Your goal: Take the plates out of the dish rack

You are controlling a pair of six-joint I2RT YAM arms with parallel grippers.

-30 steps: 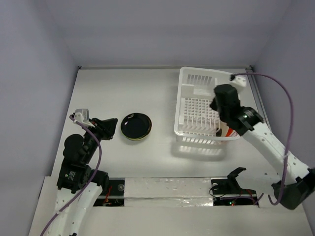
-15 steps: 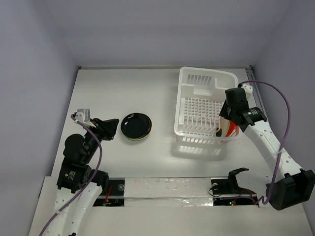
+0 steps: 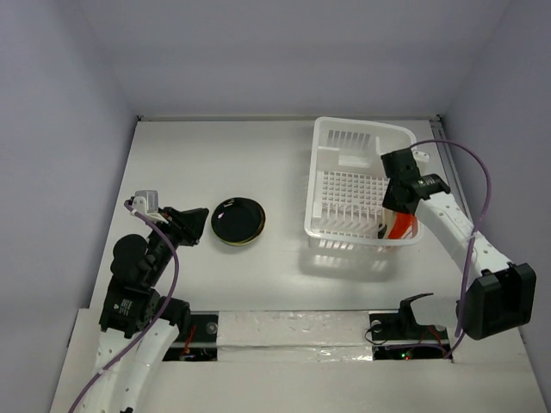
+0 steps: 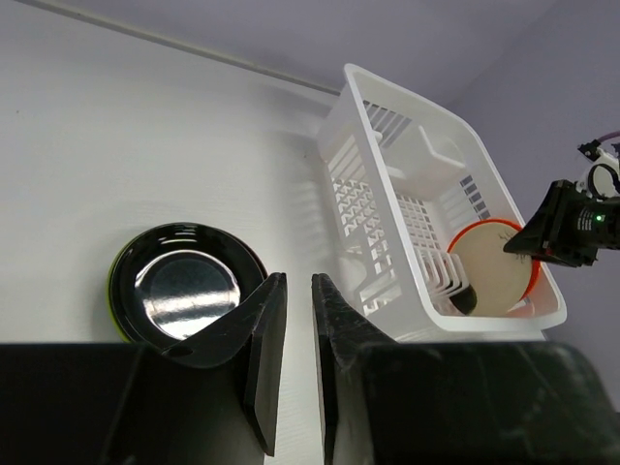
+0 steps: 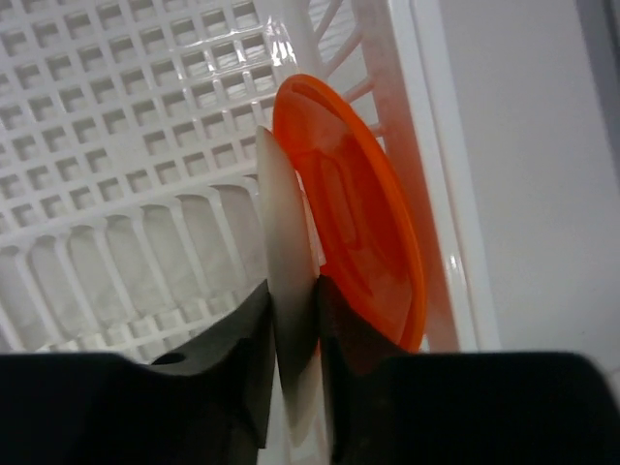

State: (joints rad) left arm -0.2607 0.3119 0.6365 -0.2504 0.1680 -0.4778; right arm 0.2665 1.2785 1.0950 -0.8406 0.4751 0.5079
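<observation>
The white dish rack (image 3: pixel 344 194) stands at the right of the table. Two plates stand on edge in its near right corner: a tan plate (image 5: pixel 286 232) and an orange-red plate (image 5: pixel 358 223) just behind it. My right gripper (image 5: pixel 291 310) reaches down into that corner (image 3: pixel 392 215) and is shut on the tan plate's rim. The left wrist view shows the tan plate's face (image 4: pixel 492 281). A black plate (image 3: pixel 238 220) lies on the table left of the rack, on top of a lime green plate (image 4: pixel 114 291). My left gripper (image 3: pixel 194 222) is shut and empty beside it.
The rack's slotted walls (image 5: pixel 407 116) and upright dividers (image 5: pixel 145 262) closely surround the right gripper. The right arm's purple cable (image 3: pixel 482 185) loops over the table's right edge. Walls close in the table at the back and both sides.
My right arm has lowered its gripper into the rack's near right corner, onto the tan plate. The left arm and the black plate have not moved.
</observation>
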